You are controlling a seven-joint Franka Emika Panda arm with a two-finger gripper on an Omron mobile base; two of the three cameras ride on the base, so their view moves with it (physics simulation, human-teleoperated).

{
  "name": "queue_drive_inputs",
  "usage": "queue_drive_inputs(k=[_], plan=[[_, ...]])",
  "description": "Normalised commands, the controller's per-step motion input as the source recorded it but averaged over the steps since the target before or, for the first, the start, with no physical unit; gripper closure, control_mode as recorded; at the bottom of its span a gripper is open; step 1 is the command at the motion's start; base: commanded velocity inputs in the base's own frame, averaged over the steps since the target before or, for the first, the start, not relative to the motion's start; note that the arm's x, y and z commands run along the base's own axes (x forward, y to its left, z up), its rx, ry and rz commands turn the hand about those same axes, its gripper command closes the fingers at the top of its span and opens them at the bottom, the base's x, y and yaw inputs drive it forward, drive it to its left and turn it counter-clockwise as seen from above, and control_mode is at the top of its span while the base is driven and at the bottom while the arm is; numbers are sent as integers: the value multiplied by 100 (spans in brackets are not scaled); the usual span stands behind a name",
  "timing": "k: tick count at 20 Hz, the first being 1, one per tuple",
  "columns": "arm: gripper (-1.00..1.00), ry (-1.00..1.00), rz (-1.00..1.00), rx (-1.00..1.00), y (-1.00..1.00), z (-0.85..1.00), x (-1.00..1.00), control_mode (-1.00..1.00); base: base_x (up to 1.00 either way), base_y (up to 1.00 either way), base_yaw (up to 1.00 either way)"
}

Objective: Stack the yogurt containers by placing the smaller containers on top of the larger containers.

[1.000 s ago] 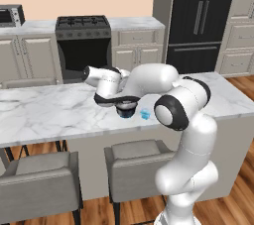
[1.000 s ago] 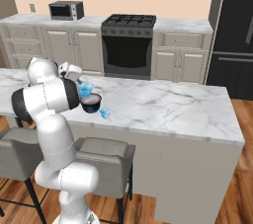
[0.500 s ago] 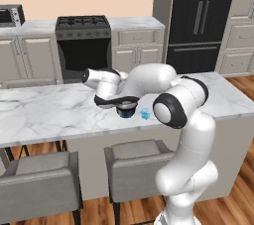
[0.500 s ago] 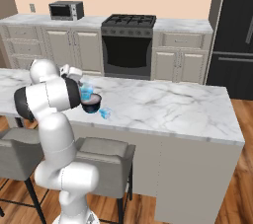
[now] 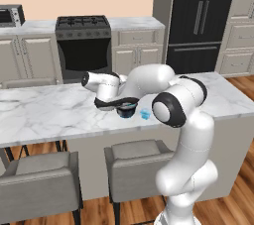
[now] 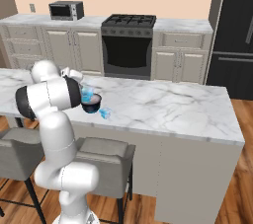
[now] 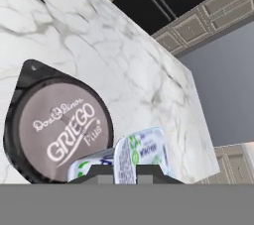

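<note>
My gripper (image 7: 125, 169) is shut on the larger light-blue yogurt cup (image 7: 141, 152), which lies tilted between the fingertips with its white and green label showing. In the right base view this cup (image 6: 87, 93) hangs just above the dark round bowl (image 6: 92, 105). The bowl (image 7: 59, 125) has a grey "Griego" lid and stands just left of the held cup in the hand view. The smaller light-blue cup (image 5: 144, 115) (image 6: 105, 114) stands on the marble counter, right of the bowl (image 5: 126, 112) and apart from it. My own forearm hides the fingers in the left base view.
The marble island counter (image 6: 173, 109) stretches far to the right of the cups. Two grey stools (image 5: 134, 162) stand below its near edge. A stove (image 6: 127, 45) and cabinets line the back wall, with a dark fridge (image 5: 198, 16) beyond.
</note>
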Motion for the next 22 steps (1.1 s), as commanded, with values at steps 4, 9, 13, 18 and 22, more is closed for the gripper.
queue_drive_inputs(k=[4, 9, 13, 18, 22], plan=[[100, 0, 0, 0, 0, -16, 2, -100, 0, 0, 0], [100, 0, 0, 0, 0, -9, 4, -100, 0, 0, 0], [100, 0, 0, 0, 0, -3, 9, -100, 0, 0, 0], [100, 0, 0, 0, 0, -1, 17, -100, 0, 0, 0], [100, 0, 0, 0, 0, 0, 25, -100, 0, 0, 0]])
